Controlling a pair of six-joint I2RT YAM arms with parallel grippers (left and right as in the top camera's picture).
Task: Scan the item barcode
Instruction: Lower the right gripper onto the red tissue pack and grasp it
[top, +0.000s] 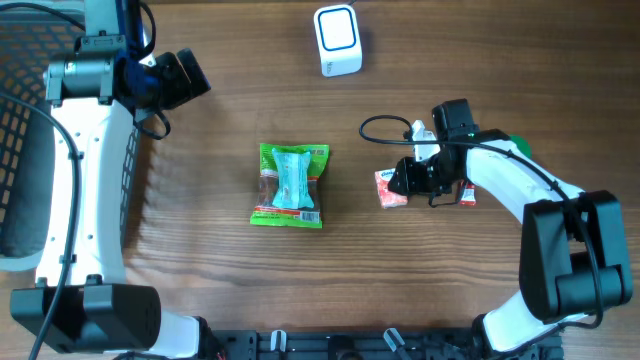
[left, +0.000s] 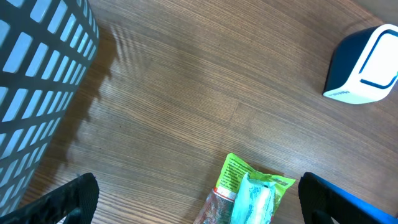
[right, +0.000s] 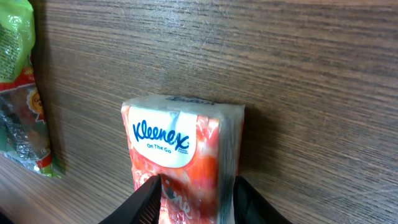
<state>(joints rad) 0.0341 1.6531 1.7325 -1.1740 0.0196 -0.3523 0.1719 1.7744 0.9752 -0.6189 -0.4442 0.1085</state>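
Note:
A red-and-white Kleenex tissue pack (top: 389, 189) (right: 180, 149) lies on the wooden table right of centre. My right gripper (top: 405, 182) (right: 198, 194) has its two black fingers part open astride the pack at its near end; the pack rests on the table. The white barcode scanner (top: 337, 40) (left: 364, 65) stands at the table's far edge. My left gripper (top: 186, 78) (left: 199, 198) hangs wide open at the upper left, above bare wood, holding nothing. No barcode shows on the pack.
A green snack bag (top: 290, 187) (left: 249, 193) (right: 15, 93) lies in the table's middle, left of the tissue pack. A dark mesh basket (top: 20, 120) (left: 37, 81) fills the left edge. Small packets (top: 467, 196) lie under the right arm.

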